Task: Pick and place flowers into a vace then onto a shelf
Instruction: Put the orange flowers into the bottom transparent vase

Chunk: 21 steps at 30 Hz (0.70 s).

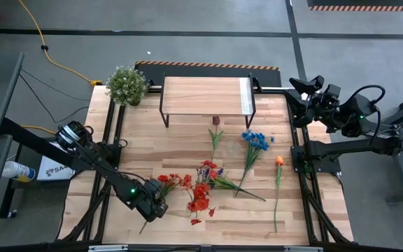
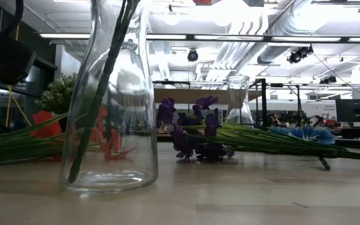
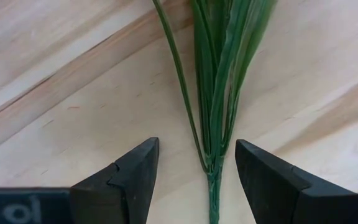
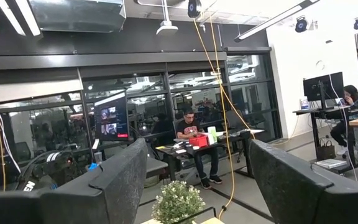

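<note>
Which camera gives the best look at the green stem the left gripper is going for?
The left wrist view: the thin green flower stem lies between the left gripper's open fingers. The high view shows it faintly beneath that gripper. Low and right wrist views don't clearly show it.
</note>
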Tool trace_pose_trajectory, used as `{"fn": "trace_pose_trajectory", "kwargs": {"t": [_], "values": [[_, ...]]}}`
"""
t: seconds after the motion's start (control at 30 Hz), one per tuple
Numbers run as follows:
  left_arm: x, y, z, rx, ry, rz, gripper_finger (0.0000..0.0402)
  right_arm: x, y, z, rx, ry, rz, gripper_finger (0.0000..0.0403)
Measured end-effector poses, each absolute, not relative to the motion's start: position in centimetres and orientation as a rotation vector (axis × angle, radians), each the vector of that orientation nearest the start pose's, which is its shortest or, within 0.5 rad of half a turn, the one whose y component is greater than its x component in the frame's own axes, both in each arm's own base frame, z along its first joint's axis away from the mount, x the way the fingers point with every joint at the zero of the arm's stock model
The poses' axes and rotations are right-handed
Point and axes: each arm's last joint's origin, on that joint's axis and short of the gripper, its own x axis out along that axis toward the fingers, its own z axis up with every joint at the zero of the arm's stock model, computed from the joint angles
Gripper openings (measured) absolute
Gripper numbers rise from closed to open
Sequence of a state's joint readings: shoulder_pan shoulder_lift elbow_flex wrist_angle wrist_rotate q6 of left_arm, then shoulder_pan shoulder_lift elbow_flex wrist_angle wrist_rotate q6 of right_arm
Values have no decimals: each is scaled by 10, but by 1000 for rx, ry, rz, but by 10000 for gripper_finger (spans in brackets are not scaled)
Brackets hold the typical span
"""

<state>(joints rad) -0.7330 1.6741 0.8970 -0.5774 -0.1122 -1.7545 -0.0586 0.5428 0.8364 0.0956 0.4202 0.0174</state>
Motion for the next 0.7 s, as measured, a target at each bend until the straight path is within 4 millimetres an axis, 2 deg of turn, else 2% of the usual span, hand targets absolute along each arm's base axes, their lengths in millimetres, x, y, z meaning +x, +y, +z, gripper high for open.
{"fn": "trace_pose_trajectory", "kwargs": {"t": [0.37, 0.7], "values": [[218, -192, 149, -930, 1218, 640, 248, 97, -18, 404, 87, -390, -469, 271], [228, -196, 153, -975, 1099, 588, 248, 97, -18, 404, 87, -389, -469, 271]]}}
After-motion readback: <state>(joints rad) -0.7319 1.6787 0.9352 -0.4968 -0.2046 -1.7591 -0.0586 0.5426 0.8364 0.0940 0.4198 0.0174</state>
